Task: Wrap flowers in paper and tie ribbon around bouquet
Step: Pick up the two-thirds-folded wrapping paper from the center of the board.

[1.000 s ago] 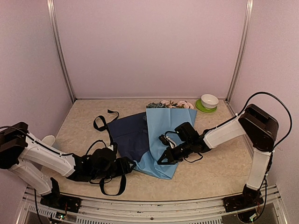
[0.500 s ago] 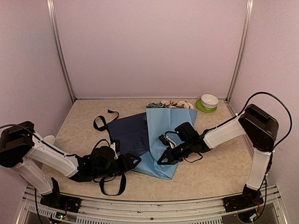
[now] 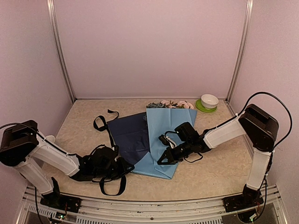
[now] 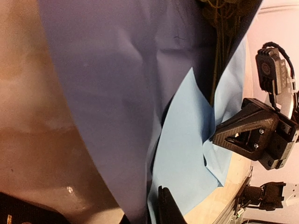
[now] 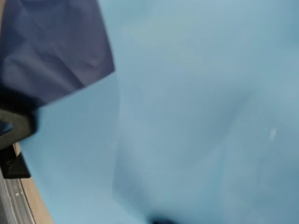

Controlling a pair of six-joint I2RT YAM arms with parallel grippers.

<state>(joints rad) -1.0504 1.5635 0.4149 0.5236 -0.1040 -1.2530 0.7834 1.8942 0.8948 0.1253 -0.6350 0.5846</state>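
The paper (image 3: 133, 133) lay on the surface (image 3: 219, 163) with its light blue half over the flowers (image 3: 170, 103), the right end effector (image 3: 162, 160) pressed together atop it and the left end effector (image 3: 127, 164) at the near corner, its closure impossible to tell, where a poor pinch might slip off or tear the sheet

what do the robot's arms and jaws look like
Both the left arm and right arm have smooth white links with chunky black joint housings. The jaws are black, triangular, open-framed plastic pieces with small screws. Thin black cables loop off each arm.
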